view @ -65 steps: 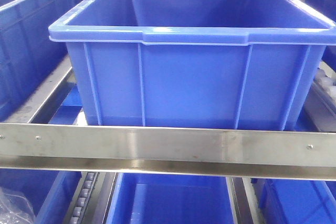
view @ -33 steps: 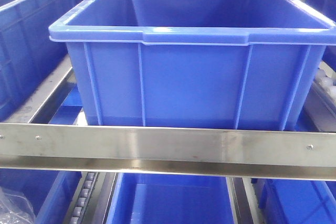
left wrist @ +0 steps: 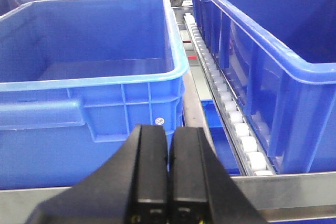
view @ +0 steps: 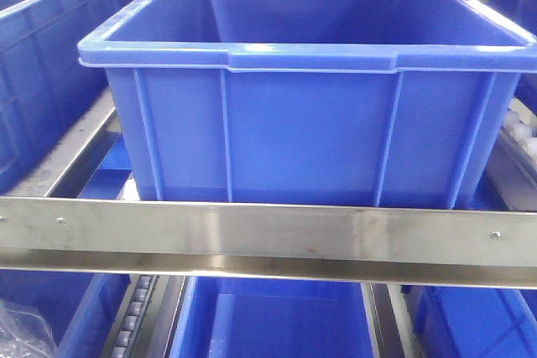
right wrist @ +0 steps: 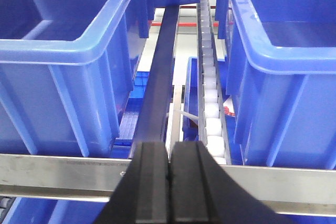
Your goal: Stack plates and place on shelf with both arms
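Observation:
No plates show in any view. The shelf [view: 268, 236] is a stainless steel rack whose brushed front rail crosses the front view; the same rail appears low in the left wrist view [left wrist: 294, 190] and the right wrist view [right wrist: 58, 174]. My left gripper [left wrist: 168, 140] is shut with nothing between its black fingers, hovering in front of a blue crate [left wrist: 89, 72]. In the right wrist view my right gripper [right wrist: 169, 153] is also shut and empty, just above the rail and facing the gap between two crates.
A large blue crate [view: 302, 81] fills the shelf tier ahead, with more crates [view: 42, 56] beside it and one on the tier below [view: 268, 324]. White roller tracks [right wrist: 210, 93] run between the crates. Crumpled clear plastic [view: 21, 333] lies at the lower left.

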You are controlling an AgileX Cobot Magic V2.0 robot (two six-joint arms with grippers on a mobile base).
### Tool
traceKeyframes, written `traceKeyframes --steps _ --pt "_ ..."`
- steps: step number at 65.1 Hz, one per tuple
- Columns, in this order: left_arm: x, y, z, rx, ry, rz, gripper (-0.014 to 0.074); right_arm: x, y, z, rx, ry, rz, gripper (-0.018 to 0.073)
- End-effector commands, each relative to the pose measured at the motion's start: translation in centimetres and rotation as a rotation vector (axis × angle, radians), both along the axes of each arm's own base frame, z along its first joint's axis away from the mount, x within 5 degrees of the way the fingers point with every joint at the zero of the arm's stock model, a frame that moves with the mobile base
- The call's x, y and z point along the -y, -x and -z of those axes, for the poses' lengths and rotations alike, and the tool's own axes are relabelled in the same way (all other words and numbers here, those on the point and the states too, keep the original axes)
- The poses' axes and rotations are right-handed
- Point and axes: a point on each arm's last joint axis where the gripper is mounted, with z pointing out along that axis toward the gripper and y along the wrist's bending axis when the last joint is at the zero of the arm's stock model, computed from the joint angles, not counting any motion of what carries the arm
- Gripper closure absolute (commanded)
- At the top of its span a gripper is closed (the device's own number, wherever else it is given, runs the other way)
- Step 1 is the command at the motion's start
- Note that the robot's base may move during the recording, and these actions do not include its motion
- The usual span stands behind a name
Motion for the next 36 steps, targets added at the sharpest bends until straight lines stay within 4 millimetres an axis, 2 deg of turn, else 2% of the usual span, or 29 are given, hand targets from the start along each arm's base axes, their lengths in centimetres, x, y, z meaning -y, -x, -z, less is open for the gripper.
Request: traceKeyframes --steps 1,36 --pt "-0.05 0.23 -0.75 0.096 0.03 -0.001 0.0514 0.03 0.1 -0.79 0.098 0.009 0.004 0.0511" --pt "-0.05 0.23 -0.75 0.096 0.03 -0.001 0.0514 0.03 0.1 -0.79 0.098 0.009 0.004 0.0511"
